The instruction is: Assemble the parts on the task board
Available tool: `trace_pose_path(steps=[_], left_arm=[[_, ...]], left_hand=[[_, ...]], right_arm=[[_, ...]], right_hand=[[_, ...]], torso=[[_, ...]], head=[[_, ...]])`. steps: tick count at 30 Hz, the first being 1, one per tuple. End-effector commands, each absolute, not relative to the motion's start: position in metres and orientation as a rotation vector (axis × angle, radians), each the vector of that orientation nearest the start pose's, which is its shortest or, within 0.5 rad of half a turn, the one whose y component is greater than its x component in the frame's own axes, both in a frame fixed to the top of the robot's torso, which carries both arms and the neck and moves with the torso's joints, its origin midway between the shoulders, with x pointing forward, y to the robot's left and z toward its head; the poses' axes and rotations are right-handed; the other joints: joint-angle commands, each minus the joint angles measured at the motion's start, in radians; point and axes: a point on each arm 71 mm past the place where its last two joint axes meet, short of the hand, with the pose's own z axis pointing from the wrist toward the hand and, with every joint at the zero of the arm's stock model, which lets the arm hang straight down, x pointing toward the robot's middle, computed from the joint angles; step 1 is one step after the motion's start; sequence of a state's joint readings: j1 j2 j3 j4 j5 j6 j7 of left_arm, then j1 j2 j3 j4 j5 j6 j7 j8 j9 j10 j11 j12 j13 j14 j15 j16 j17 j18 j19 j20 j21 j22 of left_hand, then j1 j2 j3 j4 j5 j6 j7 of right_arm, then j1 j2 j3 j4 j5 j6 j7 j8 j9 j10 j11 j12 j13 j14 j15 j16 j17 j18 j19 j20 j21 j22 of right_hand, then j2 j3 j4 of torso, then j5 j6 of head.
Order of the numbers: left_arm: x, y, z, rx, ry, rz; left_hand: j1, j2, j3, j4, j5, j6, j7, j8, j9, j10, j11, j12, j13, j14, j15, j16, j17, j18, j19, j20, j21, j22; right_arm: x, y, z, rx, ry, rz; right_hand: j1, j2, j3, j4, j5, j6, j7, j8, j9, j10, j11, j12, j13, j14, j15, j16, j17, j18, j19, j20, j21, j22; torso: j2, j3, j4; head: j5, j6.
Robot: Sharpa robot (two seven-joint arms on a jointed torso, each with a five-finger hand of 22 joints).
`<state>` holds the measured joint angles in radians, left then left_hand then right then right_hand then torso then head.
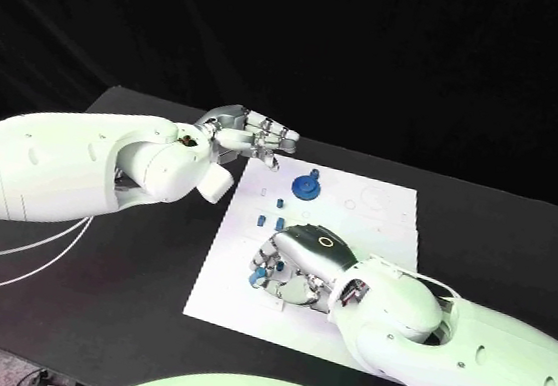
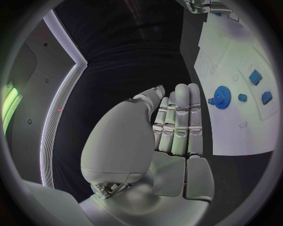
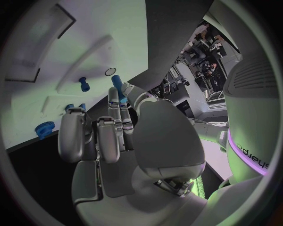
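Observation:
The white task board (image 1: 354, 267) lies in the middle of the black table. A blue gear (image 1: 306, 189) sits near its far edge, with small blue parts (image 1: 270, 220) just in front of it. My right hand (image 1: 309, 259) hangs well above the board's near half and pinches a blue peg (image 3: 118, 87) between thumb and finger. Another blue peg (image 3: 84, 84) stands on the board beyond it. My left hand (image 1: 245, 136) hovers off the board's far left corner, fingers straight and holding nothing. The left wrist view shows the gear (image 2: 221, 97) and blue blocks (image 2: 254, 76).
Black table (image 1: 108, 254) surrounds the board on all sides. White cables (image 1: 6, 252) trail under my left arm. The board's far right part carries printed outlines (image 1: 373, 202).

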<state>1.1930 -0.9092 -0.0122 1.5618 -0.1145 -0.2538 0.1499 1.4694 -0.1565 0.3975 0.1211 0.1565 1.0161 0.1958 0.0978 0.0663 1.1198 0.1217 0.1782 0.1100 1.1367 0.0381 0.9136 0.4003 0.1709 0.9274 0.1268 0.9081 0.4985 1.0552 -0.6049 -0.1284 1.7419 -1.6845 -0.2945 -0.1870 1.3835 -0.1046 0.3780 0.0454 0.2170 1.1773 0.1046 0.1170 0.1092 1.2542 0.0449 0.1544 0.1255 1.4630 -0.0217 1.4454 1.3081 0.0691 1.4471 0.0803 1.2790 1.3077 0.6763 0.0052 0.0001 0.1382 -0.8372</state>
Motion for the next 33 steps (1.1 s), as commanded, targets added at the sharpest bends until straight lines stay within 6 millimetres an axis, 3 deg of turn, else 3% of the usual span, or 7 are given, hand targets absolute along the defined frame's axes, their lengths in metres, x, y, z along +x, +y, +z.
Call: trace_pose_path(steps=[1, 33], left_arm=[[0.481, 0.223, -0.182, -1.105, 1.668, -1.437], [0.481, 0.224, -0.182, -1.108, 1.668, -1.432]], left_hand=[[-0.002, 0.007, -0.005, -0.002, 0.000, -0.006, 0.000, -0.003, 0.000, -0.010, 0.000, 0.007, 0.002, -0.002, 0.004, -0.005, -0.001, 0.014, 0.001, 0.007, -0.006, -0.002], [-0.002, 0.008, -0.006, -0.002, 0.000, -0.006, 0.000, -0.002, 0.001, -0.011, 0.000, 0.008, 0.002, -0.002, 0.004, -0.005, -0.002, 0.014, 0.001, 0.007, -0.007, -0.003]], right_arm=[[0.362, -0.030, -0.242, -0.558, 1.712, 0.961], [0.362, -0.030, -0.251, -0.624, 1.755, 0.913]], right_hand=[[-0.005, 0.007, 0.008, -0.001, 0.003, 0.003, 0.007, 0.001, 0.009, -0.005, 0.003, -0.005, 0.000, 0.067, -0.005, 0.002, 0.047, -0.008, 0.003, -0.001, -0.003, 0.157], [-0.006, 0.008, 0.008, -0.001, 0.004, 0.003, 0.007, 0.001, 0.009, -0.004, 0.004, -0.007, 0.000, 0.066, -0.004, 0.002, 0.046, -0.008, 0.003, -0.001, -0.004, 0.157]], torso=[[0.000, -0.0003, 0.0003], [0.000, -0.0005, -0.0002]], head=[[0.001, -0.002], [0.006, -0.013]])
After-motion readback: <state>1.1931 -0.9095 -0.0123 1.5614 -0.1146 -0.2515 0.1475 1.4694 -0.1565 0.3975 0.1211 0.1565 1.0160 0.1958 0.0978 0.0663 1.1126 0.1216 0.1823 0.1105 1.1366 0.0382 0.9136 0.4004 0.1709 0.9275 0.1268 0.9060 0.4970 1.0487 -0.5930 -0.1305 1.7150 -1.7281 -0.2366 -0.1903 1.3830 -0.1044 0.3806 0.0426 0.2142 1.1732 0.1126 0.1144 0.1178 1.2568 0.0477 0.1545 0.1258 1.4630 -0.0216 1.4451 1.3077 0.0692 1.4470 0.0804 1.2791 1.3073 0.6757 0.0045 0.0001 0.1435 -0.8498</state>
